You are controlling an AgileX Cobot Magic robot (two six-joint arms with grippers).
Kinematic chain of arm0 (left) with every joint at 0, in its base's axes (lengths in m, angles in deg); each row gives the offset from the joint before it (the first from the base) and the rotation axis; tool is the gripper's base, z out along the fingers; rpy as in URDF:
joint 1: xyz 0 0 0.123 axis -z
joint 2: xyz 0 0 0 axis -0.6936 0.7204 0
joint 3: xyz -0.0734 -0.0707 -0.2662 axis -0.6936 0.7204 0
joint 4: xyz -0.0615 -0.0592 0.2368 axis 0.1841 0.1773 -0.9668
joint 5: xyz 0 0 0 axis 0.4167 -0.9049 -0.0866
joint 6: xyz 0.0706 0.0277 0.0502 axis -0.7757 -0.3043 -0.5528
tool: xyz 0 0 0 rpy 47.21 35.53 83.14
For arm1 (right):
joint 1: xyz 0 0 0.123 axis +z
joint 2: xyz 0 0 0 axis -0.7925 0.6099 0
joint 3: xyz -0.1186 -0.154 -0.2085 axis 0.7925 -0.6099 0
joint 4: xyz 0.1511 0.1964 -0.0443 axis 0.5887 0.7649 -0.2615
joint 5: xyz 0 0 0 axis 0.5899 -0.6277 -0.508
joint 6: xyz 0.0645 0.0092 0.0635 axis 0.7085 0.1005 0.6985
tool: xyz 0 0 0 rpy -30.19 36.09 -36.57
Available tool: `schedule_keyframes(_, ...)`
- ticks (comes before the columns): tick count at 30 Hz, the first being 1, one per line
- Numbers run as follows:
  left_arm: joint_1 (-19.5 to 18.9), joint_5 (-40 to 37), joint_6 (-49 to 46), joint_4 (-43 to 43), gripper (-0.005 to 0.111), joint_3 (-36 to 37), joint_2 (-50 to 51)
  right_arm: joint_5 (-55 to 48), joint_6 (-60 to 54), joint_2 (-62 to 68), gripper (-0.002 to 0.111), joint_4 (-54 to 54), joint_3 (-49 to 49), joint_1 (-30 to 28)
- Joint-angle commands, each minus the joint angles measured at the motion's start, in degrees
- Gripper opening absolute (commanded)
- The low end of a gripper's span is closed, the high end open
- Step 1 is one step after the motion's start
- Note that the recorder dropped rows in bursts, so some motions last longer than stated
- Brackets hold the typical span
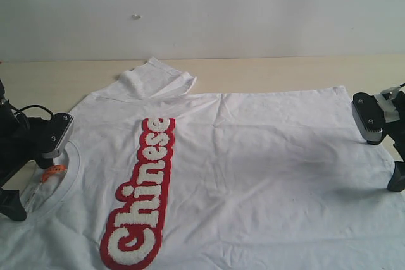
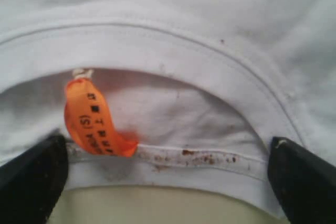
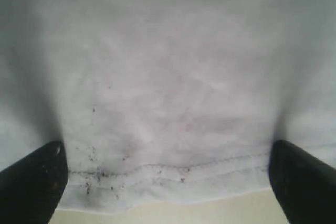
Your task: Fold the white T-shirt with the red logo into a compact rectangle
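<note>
The white T-shirt (image 1: 253, 156) lies spread flat on the table, collar to the left and hem to the right. The red logo (image 1: 142, 194) runs along its chest. My left gripper (image 1: 35, 172) is open and straddles the ribbed collar (image 2: 173, 51) beside the orange neck tag (image 2: 89, 119), with its fingertips (image 2: 37, 177) on either side of the collar's edge. At the hem (image 3: 168, 179), my right gripper (image 1: 383, 150) is also open, its fingertips (image 3: 37, 182) standing wide apart over the stitched edge. Neither gripper holds any cloth.
The far sleeve (image 1: 158, 77) is bunched up at the back of the shirt. The pale wooden table (image 1: 285, 71) shows behind the shirt, below a white wall (image 1: 253, 4). The shirt's near part runs out of the exterior view.
</note>
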Motion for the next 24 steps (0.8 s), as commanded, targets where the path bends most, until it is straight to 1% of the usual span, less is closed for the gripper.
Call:
schedule_keyframes(1,0.1,0.0,0.2,0.4,0.105,-0.1,0.8,2.0,-0.3,2.6,0.091,-0.5,-0.6,0.0)
schedule_keyframes(2,0.1,0.0,0.2,0.4,0.105,-0.1,0.8,1.9,-0.1,2.6,0.077,-0.5,-0.6,0.0)
schedule_keyframes(3,0.1,0.0,0.2,0.4,0.105,-0.1,0.8,1.5,0.5,2.6,0.067,-0.5,-0.6,0.0)
schedule_keyframes(4,0.1,0.0,0.2,0.4,0.105,-0.1,0.8,1.5,3.5,2.6,0.045,-0.5,-0.6,0.0)
schedule_keyframes(5,0.1,0.0,0.2,0.4,0.105,-0.1,0.8,1.6,5.6,2.6,0.033,-0.5,-0.6,0.0)
schedule_keyframes(6,0.1,0.0,0.2,0.4,0.105,-0.1,0.8,2.1,8.7,2.6,0.012,-0.5,-0.6,0.0)
schedule_keyframes(7,0.1,0.0,0.2,0.4,0.105,-0.1,0.8,2.1,9.7,2.6,0.002,-0.5,-0.6,0.0)
schedule_keyframes(8,0.1,0.0,0.2,0.4,0.105,-0.1,0.8,2.3,11.3,2.6,0.0,-0.5,-0.6,0.0)
schedule_keyframes(12,0.1,0.0,0.2,0.4,0.105,-0.1,0.8,2.4,11.5,2.6,0.0,-0.2,-0.6,0.0)
schedule_keyframes(15,0.1,0.0,0.2,0.4,0.105,-0.1,0.8,1.6,12.4,2.6,0.0,3.0,-0.6,0.0)
schedule_keyframes(17,0.1,0.0,0.2,0.4,0.105,-0.1,0.8,1.6,14.0,2.6,0.0,3.0,-0.6,0.0)
schedule_keyframes(24,0.1,0.0,0.2,0.4,0.105,-0.1,0.8,4.1,14.1,2.6,0.0,3.0,-0.6,0.0)
